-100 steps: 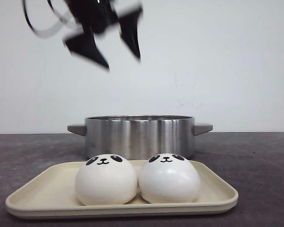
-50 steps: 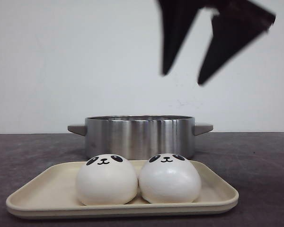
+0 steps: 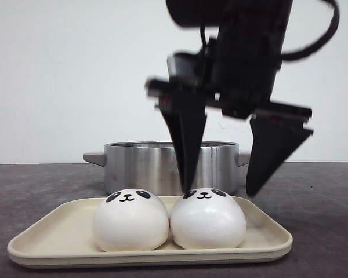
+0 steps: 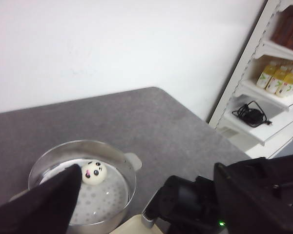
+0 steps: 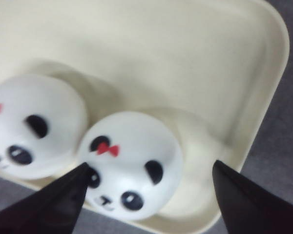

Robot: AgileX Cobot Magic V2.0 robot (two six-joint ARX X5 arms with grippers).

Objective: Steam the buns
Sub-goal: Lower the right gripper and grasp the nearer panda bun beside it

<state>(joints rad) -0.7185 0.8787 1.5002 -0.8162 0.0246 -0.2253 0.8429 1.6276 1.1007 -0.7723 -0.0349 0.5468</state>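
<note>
Down comes the right gripper from up high, fingers spread wide apart, now straddling the right-hand bun on the tray.
2 glossy white panda buns sit touching side by side on the cream tray, the left bun untouched; the right wrist view shows a red bow on each head. 1 more bun lies inside the steel pot just behind the tray. Left gripper is held open, high and back from the pot. Grey table, white wall, shelves with bottles off to the side.
</note>
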